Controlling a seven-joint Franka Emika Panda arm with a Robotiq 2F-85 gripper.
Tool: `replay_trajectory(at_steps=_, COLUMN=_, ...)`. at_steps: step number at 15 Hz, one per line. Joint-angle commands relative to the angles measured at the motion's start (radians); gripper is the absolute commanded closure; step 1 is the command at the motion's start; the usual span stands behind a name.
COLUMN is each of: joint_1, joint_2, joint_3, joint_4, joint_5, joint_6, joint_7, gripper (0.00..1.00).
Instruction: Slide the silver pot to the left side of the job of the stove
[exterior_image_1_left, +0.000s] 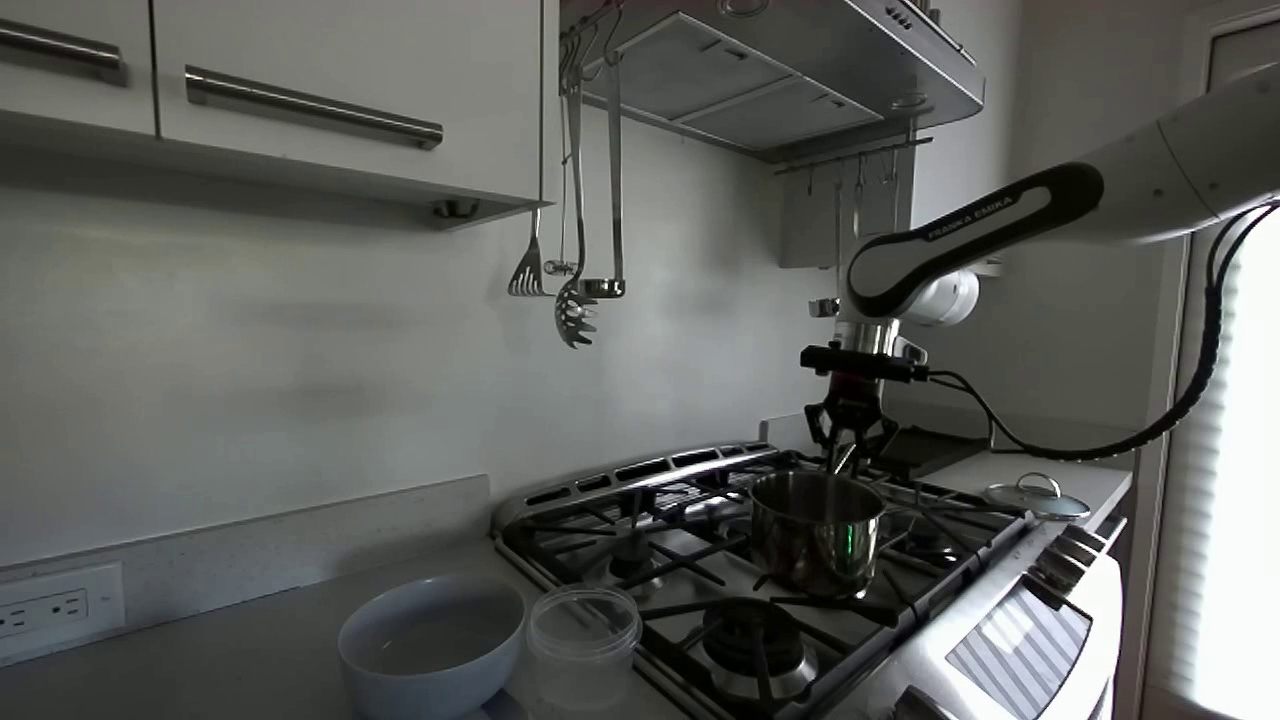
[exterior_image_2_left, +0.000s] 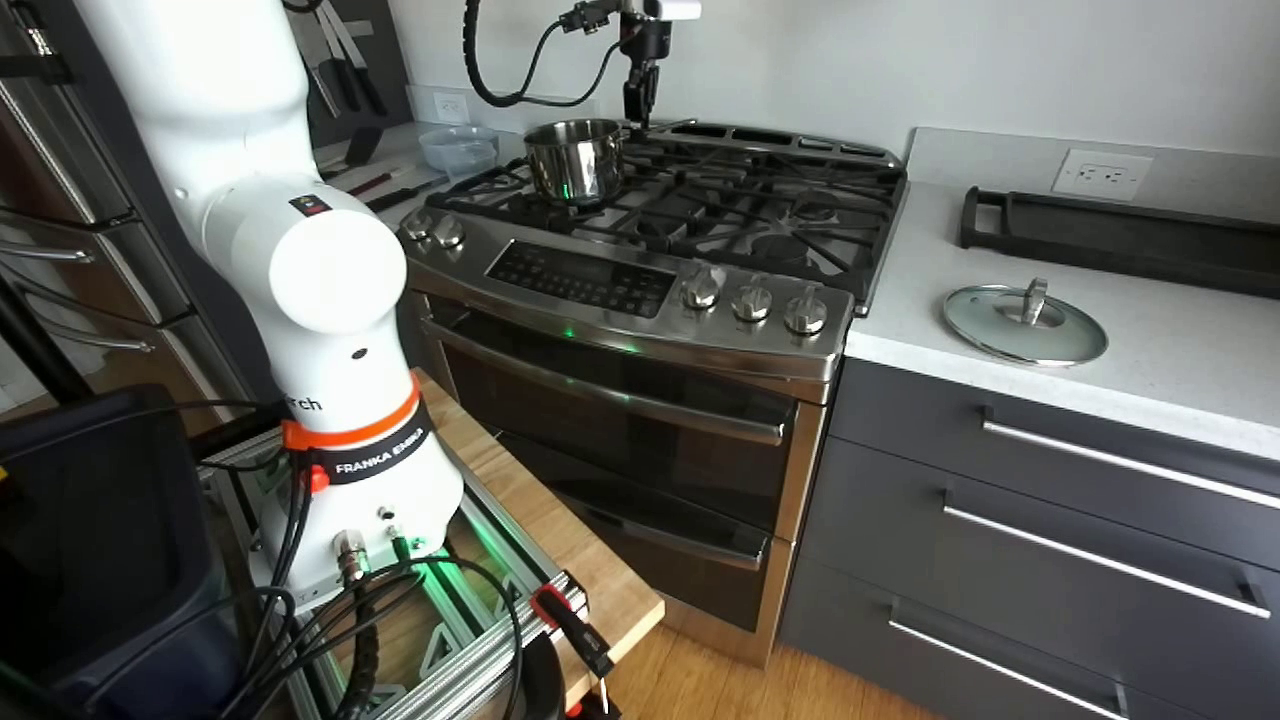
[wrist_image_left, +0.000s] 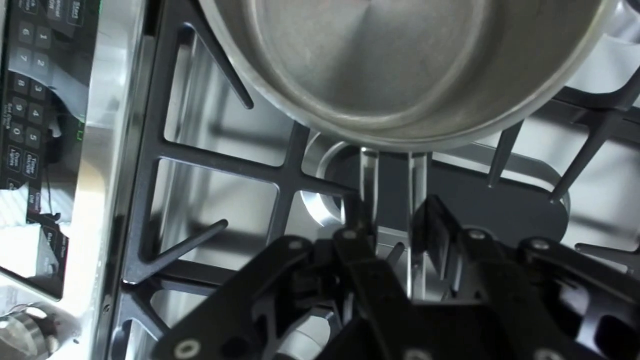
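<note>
Silver pot (exterior_image_1_left: 815, 540) was parked on left half of stove (exterior_image_2_left: 600, 325), handle (wrist_image_left: 369, 185) pointed right. Handle was pinched from above by fingers (wrist_image_left: 354, 220) closed to its width, presumably so pot could be pushed left; near-left burner (exterior_image_1_left: 755, 640) was uncovered.

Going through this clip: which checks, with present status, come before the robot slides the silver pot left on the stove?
1. Gripper straddling the long handle: ok, in the wrist view.
2. Firm grip: cannot tell.
3. Silver pot upright: ok, in both exterior views.
4. Lid off the pot: ok, on the counter.
5. Pot over front-left burner: not ok, burner uncovered.
6. Plastic container off the stove: ok, beside it.
</note>
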Motion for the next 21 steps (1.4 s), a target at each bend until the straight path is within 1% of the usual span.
replay_trajectory(at_steps=1, joint_1=-0.006, joint_2=-0.003, joint_3=-0.010, joint_4=-0.024, joint_5=0.026, joint_6=-0.033, joint_7=-0.020, gripper=0.92)
replay_trajectory(at_steps=4, joint_1=-0.014, joint_2=0.006, joint_3=-0.021, joint_4=-0.037, joint_5=0.045, joint_6=-0.030, joint_7=-0.029, gripper=0.92)
replay_trajectory(at_steps=8, joint_1=-0.020, joint_2=0.009, joint_3=-0.030, joint_4=-0.042, joint_5=0.111, joint_6=-0.030, joint_7=-0.076, gripper=0.92)
replay_trajectory(at_steps=15, joint_1=-0.010, joint_2=0.016, joint_3=-0.020, joint_4=-0.026, joint_5=0.163, joint_6=-0.065, joint_7=-0.147, gripper=0.92)
replay_trajectory(at_steps=21, joint_1=0.002, joint_2=0.028, joint_3=-0.004, joint_4=-0.001, joint_5=0.178, joint_6=-0.080, joint_7=-0.128, gripper=0.92)
